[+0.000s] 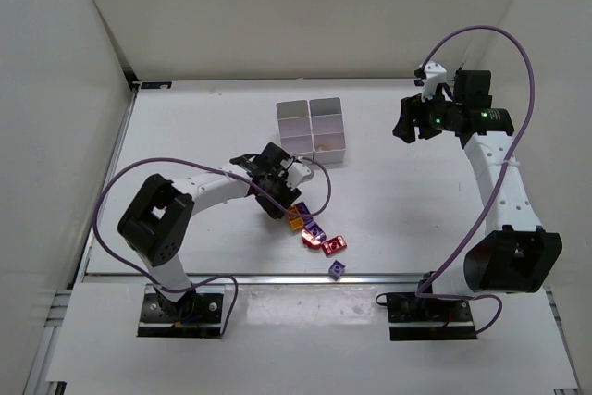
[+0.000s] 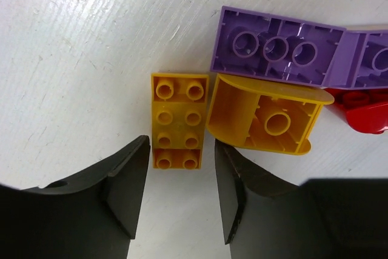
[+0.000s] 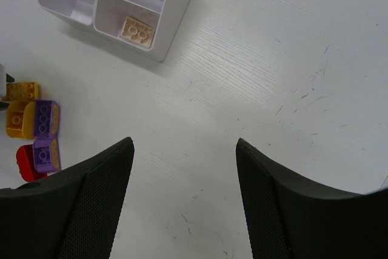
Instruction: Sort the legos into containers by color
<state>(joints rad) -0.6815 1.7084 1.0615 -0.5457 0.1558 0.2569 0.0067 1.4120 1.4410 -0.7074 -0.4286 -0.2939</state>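
A flat orange brick (image 2: 178, 119) lies studs-up on the table, its near end between the tips of my open left gripper (image 2: 182, 150), with a gap on each side. Beside it lie an upturned orange curved brick (image 2: 267, 116), two purple bricks (image 2: 279, 47) and a red one (image 2: 364, 110). From above, my left gripper (image 1: 280, 193) sits at the left edge of this cluster (image 1: 314, 230); one purple brick (image 1: 337, 269) lies apart nearer the front. The white containers (image 1: 312, 117) stand behind. My right gripper (image 1: 404, 122) is open and empty, raised to the right of the containers.
In the right wrist view a tan brick (image 3: 137, 31) lies in a corner bin of the containers (image 3: 176, 4). The brick cluster shows there at the left edge (image 3: 36, 125). White walls enclose the table on the left, right and back.
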